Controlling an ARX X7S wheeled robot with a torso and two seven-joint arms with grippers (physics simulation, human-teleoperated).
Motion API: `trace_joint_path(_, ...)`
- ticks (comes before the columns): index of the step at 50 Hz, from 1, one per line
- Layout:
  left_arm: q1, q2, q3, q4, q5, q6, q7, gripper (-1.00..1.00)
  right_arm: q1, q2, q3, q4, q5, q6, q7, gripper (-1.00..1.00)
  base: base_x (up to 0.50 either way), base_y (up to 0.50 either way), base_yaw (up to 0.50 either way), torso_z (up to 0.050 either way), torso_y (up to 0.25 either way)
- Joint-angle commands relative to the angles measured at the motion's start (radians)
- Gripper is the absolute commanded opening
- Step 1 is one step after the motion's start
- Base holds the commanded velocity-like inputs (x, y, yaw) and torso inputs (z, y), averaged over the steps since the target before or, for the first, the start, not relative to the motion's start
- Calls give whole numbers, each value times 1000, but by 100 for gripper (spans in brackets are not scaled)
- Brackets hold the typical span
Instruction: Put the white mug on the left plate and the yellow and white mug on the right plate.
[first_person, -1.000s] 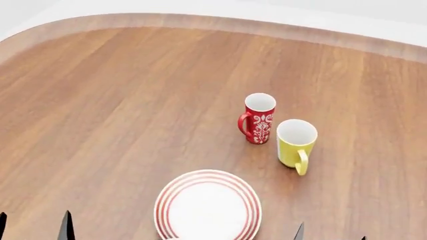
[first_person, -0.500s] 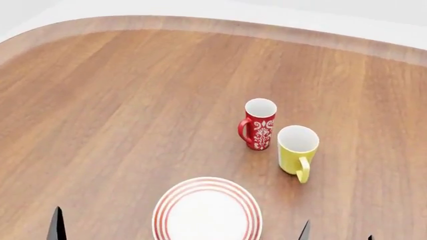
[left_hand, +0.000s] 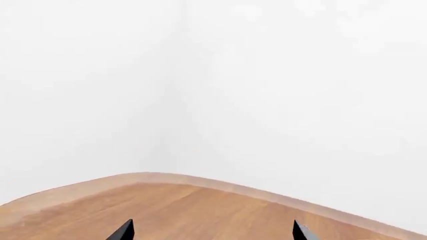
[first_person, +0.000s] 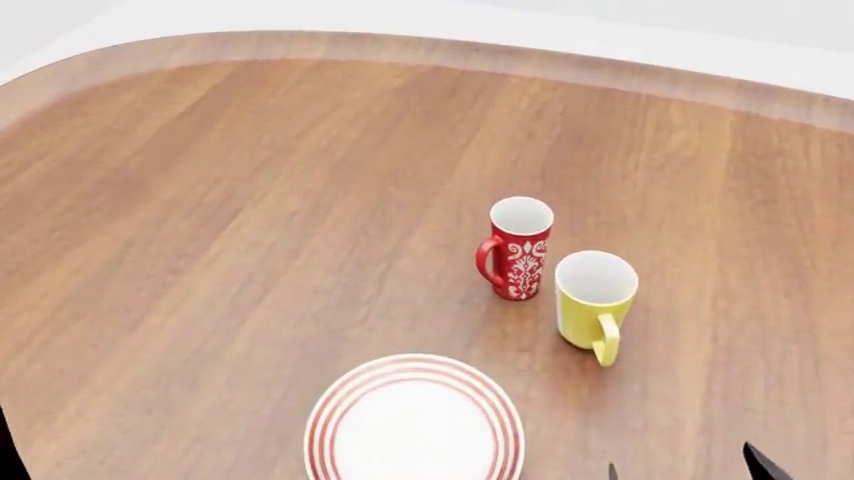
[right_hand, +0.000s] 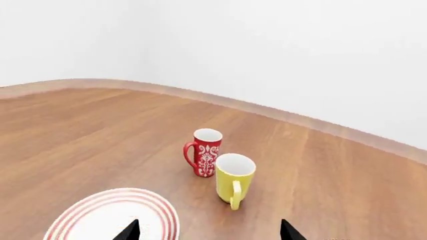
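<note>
The small yellow mug with a white interior (first_person: 594, 305) is seen upright on the brown wooden table (first_person: 240, 220), right of the red patterned mug (first_person: 517, 247), handle facing near. It lies far of the right gripper (right_hand: 208, 231), the nearer arm, whose 2 fingertips stand spread, holding nothing. The left gripper (left_hand: 212, 232) is likewise spread and empty. 1 red-ringed white plate (first_person: 415, 422) is visible; no all-white mug is seen.

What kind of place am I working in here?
Likely a bare simulated tabletop: a rounded wooden table against blank white walls, holding only a ringed plate, a red patterned mug and a yellow and white mug.

red patterned mug (first_person: 518, 249) (upright), wooden table (first_person: 240, 220)
</note>
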Motion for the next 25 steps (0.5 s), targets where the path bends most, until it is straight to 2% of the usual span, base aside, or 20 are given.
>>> trace_joint_path(1, 66, -9, -111, 117, -101, 52, -39, 100, -15, 141, 59, -112, 144, 150, -28, 100, 0, 0, 0, 0, 0)
trace_joint_path(7, 161, -15, -198, 212, -179, 109, -44, 100, -16, 180, 68, -157, 179, 185, -26, 100, 0, 0, 0, 0, 0)
trace_joint_path(15, 153, -17, -193, 213, -189, 116, -42, 100, -41, 251, 41, -197, 184, 206, -90, 100, 0, 0, 0, 0, 0)
trace_joint_path(22, 147, -21, -188, 214, -189, 109, -50, 100, -128, 297, 20, -220, 110, 139, -192, 100, 0, 0, 0, 0, 0)
trace_joint_path(25, 148, -23, -191, 216, -194, 110, -53, 100, -122, 307, -40, -211, 61, 135, -225, 100, 0, 0, 0, 0, 0)
